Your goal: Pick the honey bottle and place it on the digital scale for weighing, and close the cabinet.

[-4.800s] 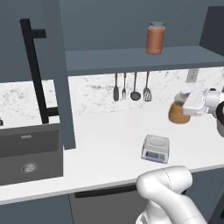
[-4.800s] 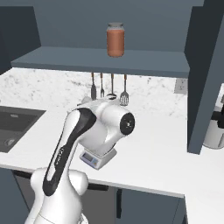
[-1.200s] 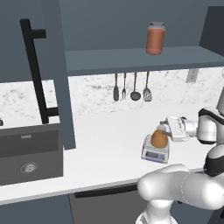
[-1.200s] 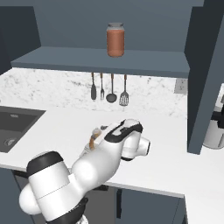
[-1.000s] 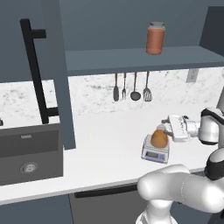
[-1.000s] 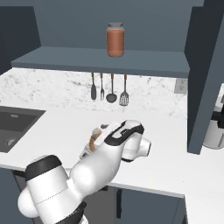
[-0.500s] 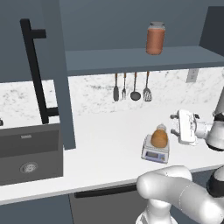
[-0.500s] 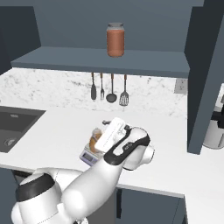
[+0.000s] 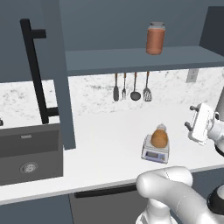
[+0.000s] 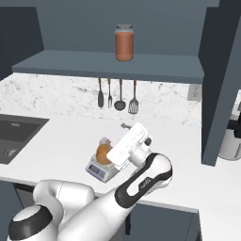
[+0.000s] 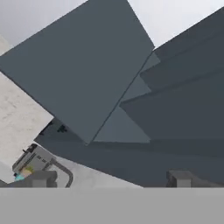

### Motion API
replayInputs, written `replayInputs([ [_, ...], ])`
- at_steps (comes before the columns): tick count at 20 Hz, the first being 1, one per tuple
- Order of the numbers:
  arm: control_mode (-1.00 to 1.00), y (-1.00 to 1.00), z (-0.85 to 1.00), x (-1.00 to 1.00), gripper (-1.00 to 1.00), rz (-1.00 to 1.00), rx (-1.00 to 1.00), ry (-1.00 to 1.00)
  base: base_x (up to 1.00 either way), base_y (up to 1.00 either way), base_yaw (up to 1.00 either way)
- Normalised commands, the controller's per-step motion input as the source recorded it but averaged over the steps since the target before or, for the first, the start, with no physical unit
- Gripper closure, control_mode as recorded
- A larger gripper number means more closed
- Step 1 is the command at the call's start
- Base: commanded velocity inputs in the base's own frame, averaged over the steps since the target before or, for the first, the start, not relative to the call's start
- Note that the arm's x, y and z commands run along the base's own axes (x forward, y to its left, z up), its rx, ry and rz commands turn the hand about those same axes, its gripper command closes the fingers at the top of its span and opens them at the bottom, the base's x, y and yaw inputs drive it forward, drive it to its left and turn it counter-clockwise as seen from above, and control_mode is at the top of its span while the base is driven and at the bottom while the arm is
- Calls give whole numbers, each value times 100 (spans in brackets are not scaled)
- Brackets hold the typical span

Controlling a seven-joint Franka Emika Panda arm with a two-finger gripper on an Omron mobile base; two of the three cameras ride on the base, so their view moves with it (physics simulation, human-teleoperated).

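I see the small squat amber-orange honey bottle (image 9: pixel 159 138) standing upright on the light-grey square digital scale (image 9: pixel 155 152), which sits on the white tabletop (image 9: pixel 109 144) below the hanging utensils (image 9: pixel 131 87). My gripper (image 11: pixel 109 177) is lifted clear of the scale, its fingers spread and holding nothing. The dark slate-blue cabinet door (image 9: pixel 33 65) stands open, left of the scale. A reddish-orange jar (image 9: pixel 155 38) rests on the cabinet shelf (image 9: pixel 135 59).
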Motion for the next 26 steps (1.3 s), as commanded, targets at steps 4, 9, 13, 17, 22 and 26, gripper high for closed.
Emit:
replayInputs([
  [4, -100, -43, 41, -24, -100, -13, 18, -25, 0, 0, 0],
  [9, -100, -49, 37, -40, -100, -6, 18, -23, 0, 0, 0],
  [13, -100, -51, 40, -43, -100, -7, 18, -27, 0, 0, 0],
  [17, -100, -52, 47, -41, -100, -9, 18, -29, 0, 0, 0],
  [22, -100, -85, 56, -29, -100, -11, 12, 1, 0, 0, 0],
  [26, -100, -96, 32, -30, -100, -12, 0, 25, 0, 0, 0],
])
